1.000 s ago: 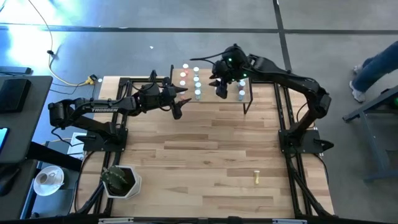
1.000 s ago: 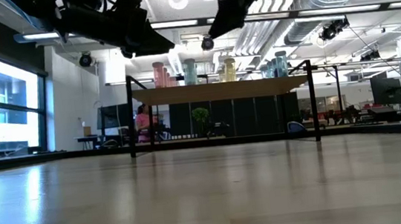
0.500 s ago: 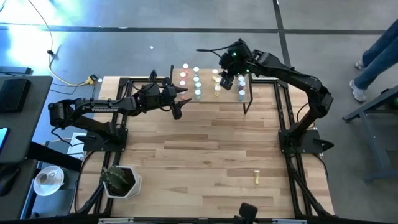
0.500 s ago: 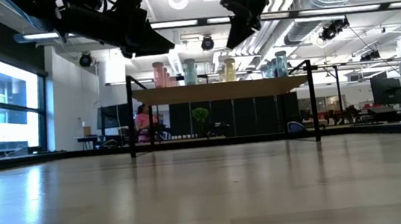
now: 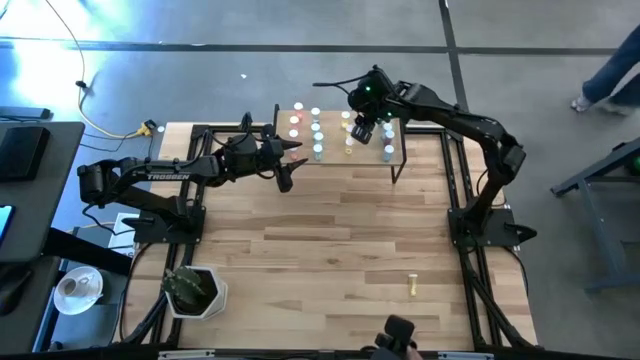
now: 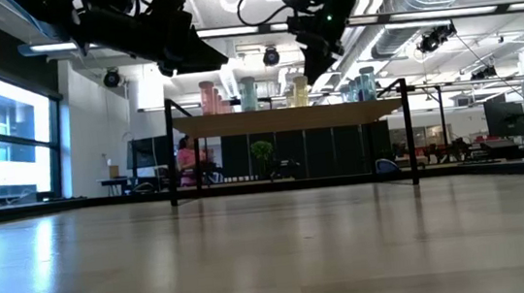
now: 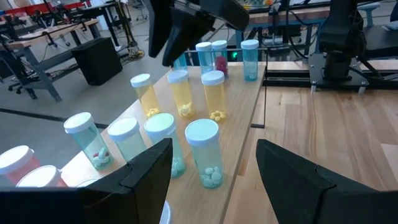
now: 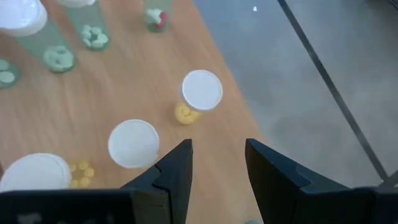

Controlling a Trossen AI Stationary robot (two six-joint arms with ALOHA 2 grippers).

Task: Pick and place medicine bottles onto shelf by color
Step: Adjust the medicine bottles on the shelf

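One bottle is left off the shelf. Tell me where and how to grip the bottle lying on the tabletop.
The yellow bottle lies on its side near the table's front right, cap toward the shelf. Best guess: the right gripper, nearest, comes straight down and closes across the middle of the body, fingers on its two long sides.

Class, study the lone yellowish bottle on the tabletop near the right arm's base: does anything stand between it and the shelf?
Nothing visible does. Only bare tabletop lies between the bottle and the shelf. The right gripper hangs over the shelf, jaws open and empty; the plant pot sits far off to the left.
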